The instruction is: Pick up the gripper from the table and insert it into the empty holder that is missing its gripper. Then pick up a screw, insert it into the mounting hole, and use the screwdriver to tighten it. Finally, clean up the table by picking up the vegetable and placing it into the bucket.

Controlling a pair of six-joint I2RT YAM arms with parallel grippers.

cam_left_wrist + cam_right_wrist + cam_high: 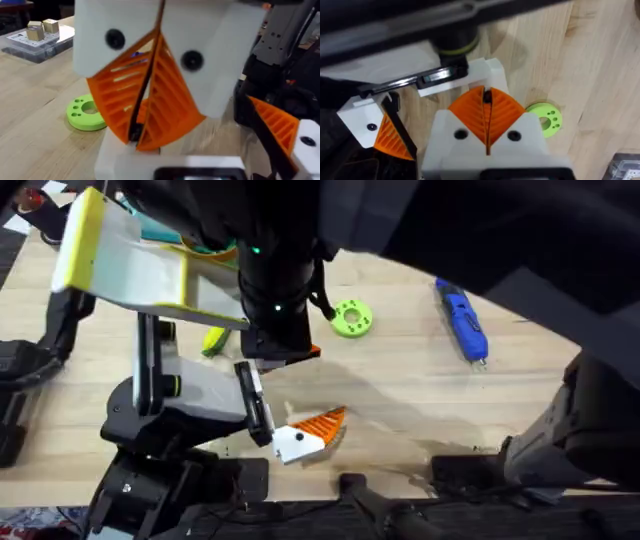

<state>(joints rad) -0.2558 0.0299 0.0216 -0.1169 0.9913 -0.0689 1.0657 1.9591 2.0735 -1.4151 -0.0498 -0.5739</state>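
Holds nothing in the squeezed-shut right claw (487, 100), right at the bare end of the holder's (200, 395) black bracket (258, 415) above the counter (420, 380).

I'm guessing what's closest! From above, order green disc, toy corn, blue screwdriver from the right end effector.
1. Toy corn, to its left.
2. Green disc, to its right.
3. Blue screwdriver, far right.
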